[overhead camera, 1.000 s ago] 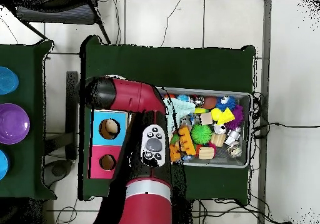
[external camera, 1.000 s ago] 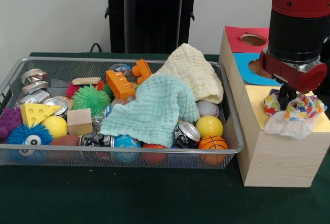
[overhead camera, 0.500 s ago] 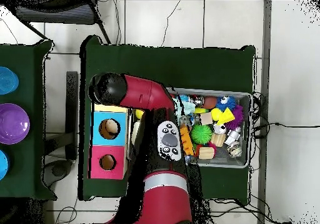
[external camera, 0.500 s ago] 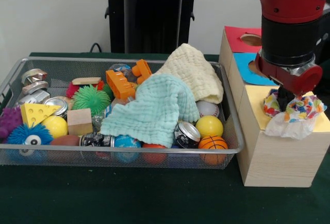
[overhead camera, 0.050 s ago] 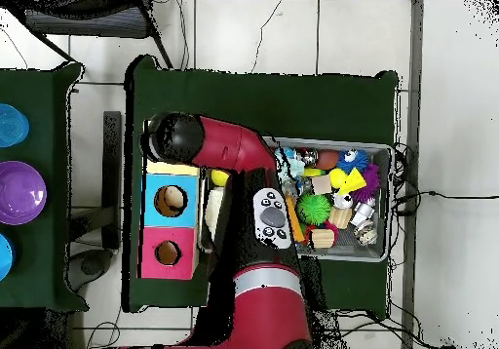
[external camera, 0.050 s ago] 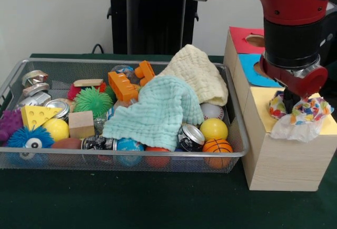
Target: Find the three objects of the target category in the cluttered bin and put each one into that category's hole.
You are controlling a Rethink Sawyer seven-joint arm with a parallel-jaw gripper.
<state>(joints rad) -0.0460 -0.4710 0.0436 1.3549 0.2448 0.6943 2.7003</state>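
A colourful patterned cloth (external camera, 0.050 s ago: pixel 305 117) lies bunched on the yellow top panel (external camera, 0.050 s ago: pixel 260 105) of the wooden box, partly draped over its front edge. My gripper (external camera, 0.050 s ago: pixel 291 104) points straight down into the cloth's left part, its tip buried in the folds. In the wire bin (external camera, 0.050 s ago: pixel 131 155) a mint cloth (external camera, 0.050 s ago: pixel 158 110) and a cream cloth (external camera, 0.050 s ago: pixel 197 73) lie heaped over the toys on the right side. In the overhead view the red arm (overhead camera, 0.050 s ago: pixel 224 150) covers the gripper and most of the yellow panel (overhead camera, 0.050 s ago: pixel 173 169).
Behind the yellow panel the box has a blue panel (external camera, 0.050 s ago: pixel 247 63) and a red panel (external camera, 0.050 s ago: pixel 239 37), each with a round hole. The bin holds balls, cans, orange bricks, a wooden block, a cheese wedge and spiky toys. Coloured bowls (overhead camera, 0.050 s ago: pixel 19 191) sit on a side table.
The arm's upper links have swung leftward in the front view and across the bin in the overhead view. The gripper shifted only slightly, and the patterned cloth stays on the yellow panel.
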